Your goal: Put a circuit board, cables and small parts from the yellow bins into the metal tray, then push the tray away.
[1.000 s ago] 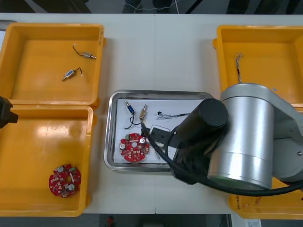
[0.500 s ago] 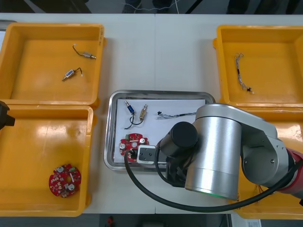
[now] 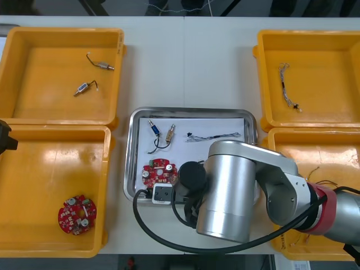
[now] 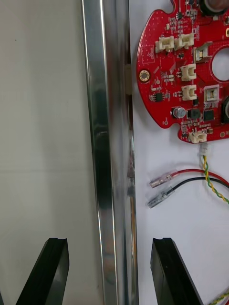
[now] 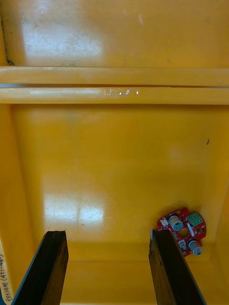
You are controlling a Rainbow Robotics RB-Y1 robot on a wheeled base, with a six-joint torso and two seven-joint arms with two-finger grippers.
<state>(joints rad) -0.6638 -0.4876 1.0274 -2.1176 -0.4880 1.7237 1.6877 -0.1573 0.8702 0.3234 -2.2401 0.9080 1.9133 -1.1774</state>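
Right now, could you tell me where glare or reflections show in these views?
Right wrist view: the metal tray's rim mirrors light in bright streaks, running between the fingers of the open right tool. Left wrist view: pale glare patches on the near left yellow bin's floor, beyond the open left tool. Front view: that bin's floor shows a softer sheen.

tray (image 4: 107, 143): shiny metal rim (mirror-like) | bin (image 5: 114, 157): glossy plastic | table (image 4: 43, 119): matt, smooth

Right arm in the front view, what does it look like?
The right arm is fat brushed-silver cylinders with a black joint cap, a red band farther back, and a black cable looping beneath. Its fingers are black, flat-tipped wedges.
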